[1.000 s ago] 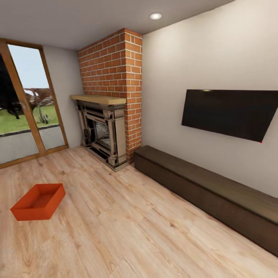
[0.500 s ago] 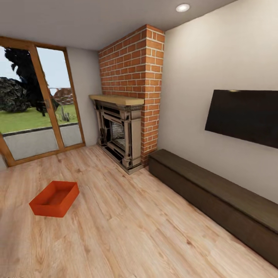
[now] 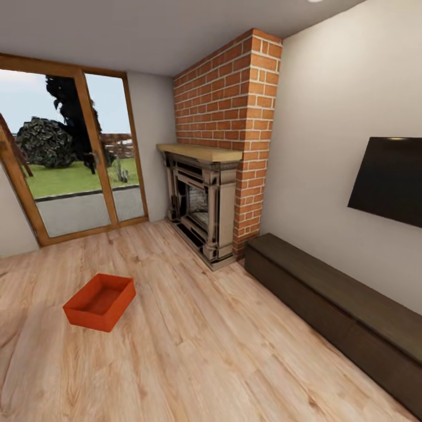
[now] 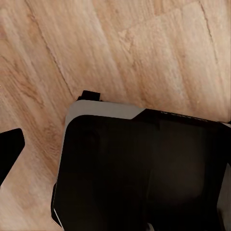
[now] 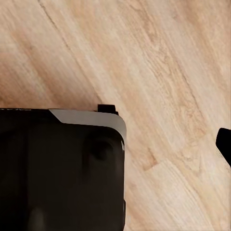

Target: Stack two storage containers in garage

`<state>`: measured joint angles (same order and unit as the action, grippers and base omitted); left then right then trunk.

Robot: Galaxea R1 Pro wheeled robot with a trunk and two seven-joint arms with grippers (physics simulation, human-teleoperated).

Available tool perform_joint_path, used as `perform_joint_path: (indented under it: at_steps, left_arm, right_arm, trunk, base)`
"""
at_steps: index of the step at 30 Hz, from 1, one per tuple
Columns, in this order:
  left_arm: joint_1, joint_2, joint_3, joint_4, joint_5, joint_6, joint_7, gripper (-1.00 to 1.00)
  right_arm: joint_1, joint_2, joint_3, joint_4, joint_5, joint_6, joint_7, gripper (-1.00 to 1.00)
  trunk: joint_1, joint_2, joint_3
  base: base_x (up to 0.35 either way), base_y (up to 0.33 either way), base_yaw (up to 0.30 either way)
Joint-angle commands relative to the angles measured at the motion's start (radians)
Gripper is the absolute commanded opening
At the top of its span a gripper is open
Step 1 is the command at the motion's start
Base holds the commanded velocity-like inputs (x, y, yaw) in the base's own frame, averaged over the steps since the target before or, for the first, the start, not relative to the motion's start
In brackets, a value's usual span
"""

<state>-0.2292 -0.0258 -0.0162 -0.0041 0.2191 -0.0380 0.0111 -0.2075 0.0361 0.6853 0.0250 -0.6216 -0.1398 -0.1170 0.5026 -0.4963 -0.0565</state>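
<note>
Light wood planks (image 3: 193, 346) cover the living room, with a brick fireplace (image 3: 225, 146), glass doors (image 3: 76, 164) and a low dark bench (image 3: 334, 305) under a wall screen (image 3: 390, 179). One orange-red bin (image 3: 100, 302) sits open on the planks near the doors. Both wrist views look down on planks past a black, grey-edged body; whether either gripper's jaws are open or closed cannot be told.

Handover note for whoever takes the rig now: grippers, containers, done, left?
Grippers: the wrist views look down at wood floor and the robot's dark base; open or shut cannot be told.
Containers: one storage container sits empty on the living room plank floor, left of the fireplace, near the glass doors.
Done: nothing.
Left: fetch both containers, carry them to the garage, stack them.
</note>
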Motion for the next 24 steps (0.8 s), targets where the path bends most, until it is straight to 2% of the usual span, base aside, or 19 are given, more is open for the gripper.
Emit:
perform_joint_path:
  at_steps: [1, 24]
  left_arm:
    - [-0.001, 0.000, -0.002, 0.001, 0.006, -0.003, 0.001, 1.00]
    - [-0.001, 0.000, -0.002, 0.001, 0.006, -0.003, 0.001, 1.00]
  right_arm:
    - [-0.001, 0.001, 0.008, 0.003, -0.007, -0.004, -0.001, 1.00]
    - [-0.001, 0.001, 0.008, 0.003, -0.004, -0.004, -0.001, 1.00]
  trunk:
    - [0.001, -0.002, -0.002]
    - [0.001, -0.002, -0.002]
  base:
    - [0.324, 0.000, 0.029]
    - [0.324, 0.000, 0.001]
